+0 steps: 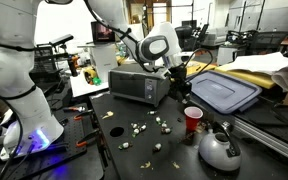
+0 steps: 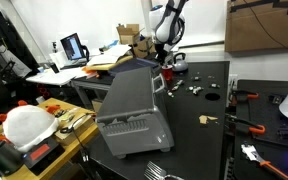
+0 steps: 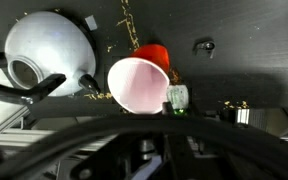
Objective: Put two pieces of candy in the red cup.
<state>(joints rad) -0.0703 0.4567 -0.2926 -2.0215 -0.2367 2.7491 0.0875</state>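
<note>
The candy pieces (image 1: 136, 127) look tiny, light and slippery in their wrappers. They lie scattered on the black table (image 1: 169, 163) at nine o'clock from the red cup (image 1: 193, 120) — pinch one across its middle. The gripper (image 1: 180, 88) hangs at the cup's twelve o'clock — nearly closed, gripping something.

White all over, this Panda arm (image 1: 14, 70): fat, rounded, glossy shells stacked one on the next, with dark seams at the joints. Down by the edge of the black worktop (image 1: 134, 155), its base (image 1: 34, 135) throws a blue-violet glow. At the wrist (image 1: 156, 47) there's a white housing with a round dark face, and below it the Robotiq gripper (image 1: 181, 86), all black. In the wrist view, only blurred black curves of it show.
</note>
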